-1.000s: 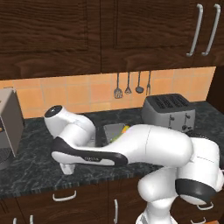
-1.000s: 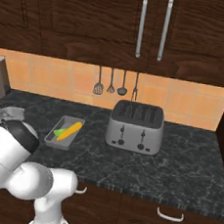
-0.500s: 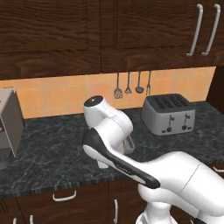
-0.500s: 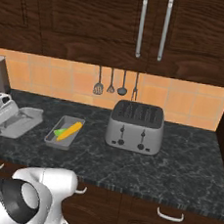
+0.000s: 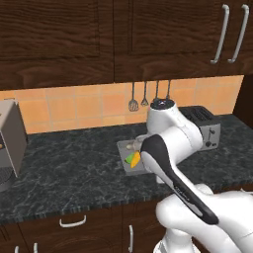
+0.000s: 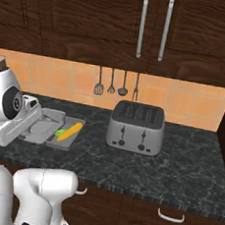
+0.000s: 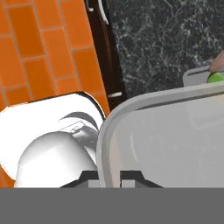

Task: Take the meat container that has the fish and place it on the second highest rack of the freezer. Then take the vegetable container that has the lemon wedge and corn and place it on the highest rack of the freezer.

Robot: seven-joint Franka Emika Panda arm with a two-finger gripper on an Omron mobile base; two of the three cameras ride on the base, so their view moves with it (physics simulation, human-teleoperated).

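A dark speckled stone counter [image 6: 188,162] runs beneath an orange tiled wall and dark wooden cupboards [image 6: 90,18]. Nearest, the gripper [image 7: 110,177] is pinched narrow on the rim of the meat container [image 7: 166,140], a grey rectangular metal pan, at the counter's left end. Just beyond it lies a longer grey tray [image 6: 56,146] with the yellow-orange corn [image 6: 70,131] and the small green lemon wedge [image 6: 59,133], then a silver four-slot toaster [image 6: 135,129], with dark utensils [image 6: 111,82] hanging on the tiles behind.

Arm, swung from left to right, now beside the vegetable container [image 5: 132,159].
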